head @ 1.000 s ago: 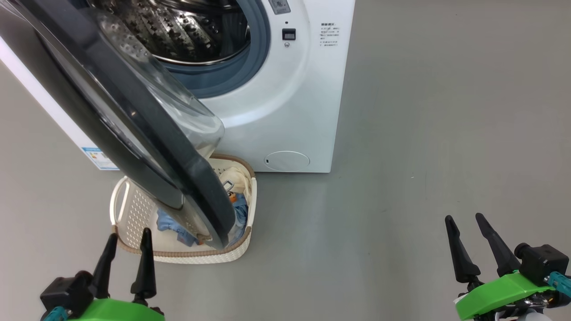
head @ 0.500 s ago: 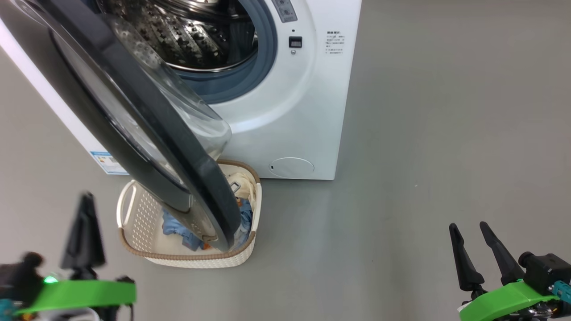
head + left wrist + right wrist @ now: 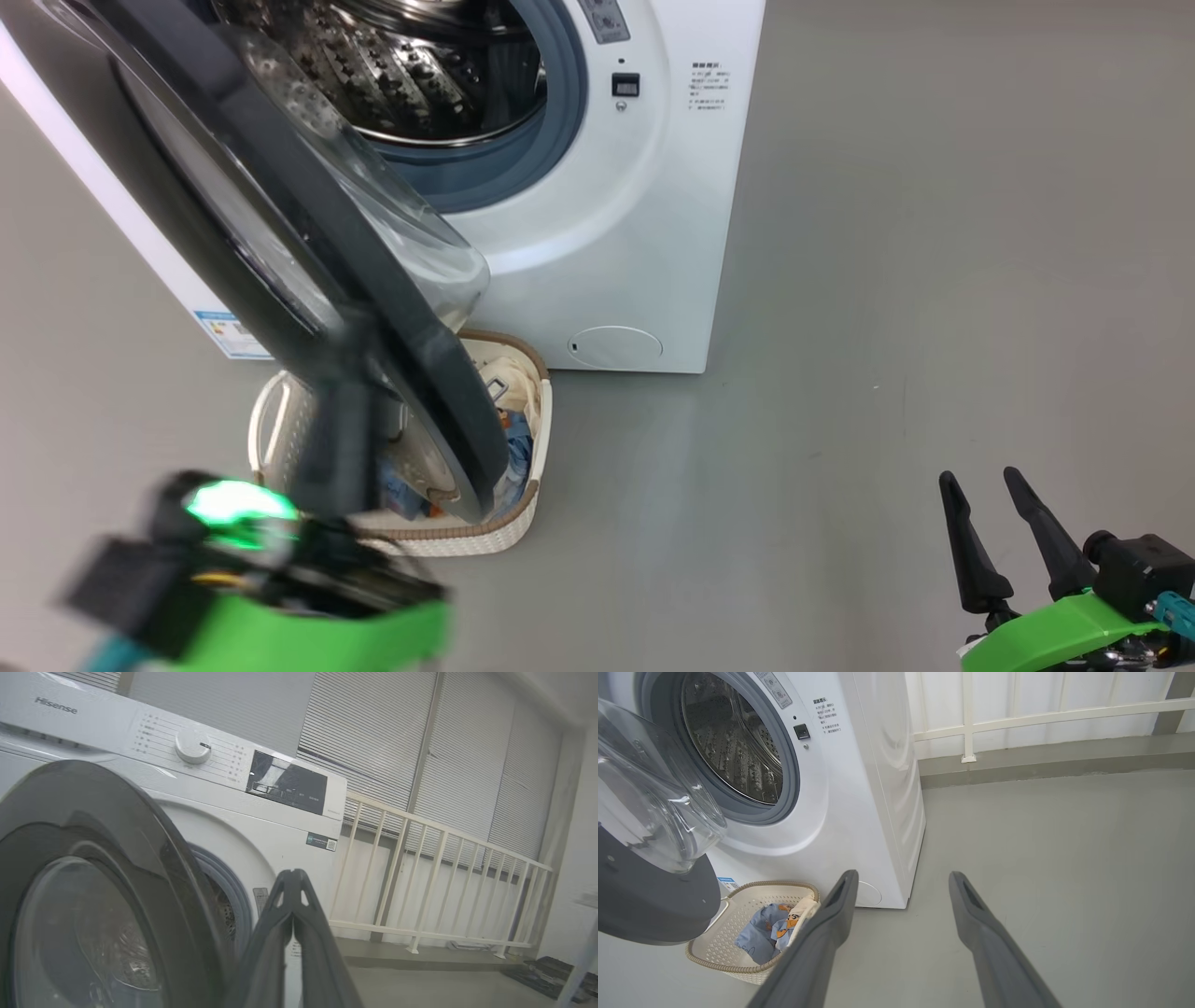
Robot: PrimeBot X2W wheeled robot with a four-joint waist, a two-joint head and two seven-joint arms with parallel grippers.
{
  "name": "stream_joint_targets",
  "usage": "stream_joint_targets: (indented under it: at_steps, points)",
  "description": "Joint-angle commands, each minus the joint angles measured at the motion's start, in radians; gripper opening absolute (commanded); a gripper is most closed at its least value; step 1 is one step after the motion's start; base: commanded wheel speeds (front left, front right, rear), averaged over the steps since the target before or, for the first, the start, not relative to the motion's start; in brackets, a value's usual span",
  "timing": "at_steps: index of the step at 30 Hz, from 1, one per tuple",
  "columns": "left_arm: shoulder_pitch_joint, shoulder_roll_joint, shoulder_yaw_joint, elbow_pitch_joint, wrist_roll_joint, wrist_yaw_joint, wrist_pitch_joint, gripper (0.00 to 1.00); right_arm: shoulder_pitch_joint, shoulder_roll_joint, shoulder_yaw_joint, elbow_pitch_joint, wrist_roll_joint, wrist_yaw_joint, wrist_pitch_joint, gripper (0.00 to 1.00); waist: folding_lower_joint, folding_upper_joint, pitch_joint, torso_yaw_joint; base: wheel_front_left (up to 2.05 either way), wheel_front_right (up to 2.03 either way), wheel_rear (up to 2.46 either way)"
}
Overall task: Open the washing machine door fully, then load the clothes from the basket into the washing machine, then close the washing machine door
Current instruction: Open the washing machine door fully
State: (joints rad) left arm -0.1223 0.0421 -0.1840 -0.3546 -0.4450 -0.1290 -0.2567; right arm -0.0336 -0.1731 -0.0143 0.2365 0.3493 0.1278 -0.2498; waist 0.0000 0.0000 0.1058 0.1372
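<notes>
The washing machine (image 3: 607,233) stands at the top with its steel drum (image 3: 420,65) exposed. The washing machine door (image 3: 308,233) is swung partly out and hangs over the basket (image 3: 467,541) on the floor in front. Light-blue and cream clothes (image 3: 515,453) lie in the basket (image 3: 714,961) and the same clothes (image 3: 761,935) show clearly in the right wrist view. My left gripper (image 3: 344,401), blurred, is shut with nothing in it, raised in front of the door's (image 3: 93,882) outer face, fingers pressed together (image 3: 292,877). My right gripper (image 3: 980,481) is open low at the right, over bare floor (image 3: 902,877).
Grey floor (image 3: 887,280) spreads to the right of the machine. A white railing (image 3: 444,858) and slatted shutters stand behind and beside it. The control panel with a dial (image 3: 192,747) tops the machine.
My left gripper has shut and moved up and to the right, to just before the door. The right gripper has stayed put. The camera has shifted slightly.
</notes>
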Motion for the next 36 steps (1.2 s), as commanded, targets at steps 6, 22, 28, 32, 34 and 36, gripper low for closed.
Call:
stream_joint_targets:
  at_steps: [6,22,28,32,34,36]
  points:
    - [-0.050,0.008,-0.174,0.118,-0.055,0.017,-0.005,0.00,-0.008,-0.009,0.026,-0.030,-0.017,0.003,-0.012,1.00,0.0000,0.0000,0.015,-0.006,0.00,0.00,0.00]
    - [-0.194,0.008,-0.250,0.477,-0.163,0.042,-0.005,0.00,-0.033,-0.007,0.033,-0.037,-0.029,0.003,-0.012,1.00,0.0000,0.0000,0.038,-0.007,0.00,0.00,0.00]
    - [-0.215,0.008,-0.205,0.551,-0.178,0.039,-0.005,0.00,-0.034,-0.009,0.034,-0.043,-0.033,0.003,-0.012,1.00,0.0000,0.0000,0.036,-0.005,0.00,0.00,0.00]
    - [-0.215,0.008,-0.189,0.568,-0.183,0.034,-0.005,0.00,-0.033,-0.010,0.032,-0.048,-0.036,0.003,-0.012,1.00,0.0000,0.0000,0.033,0.000,0.00,0.00,0.00]
    - [-0.213,0.008,-0.181,0.570,-0.185,0.033,-0.005,0.00,-0.033,-0.009,0.029,-0.050,-0.038,0.003,-0.012,1.00,0.0000,0.0000,0.033,0.004,0.00,0.00,0.00]
    - [-0.212,0.008,-0.174,0.569,-0.185,0.033,-0.005,0.00,-0.032,-0.011,0.027,-0.053,-0.040,0.003,-0.012,1.00,0.0000,0.0000,0.032,0.010,0.00,0.00,0.00]
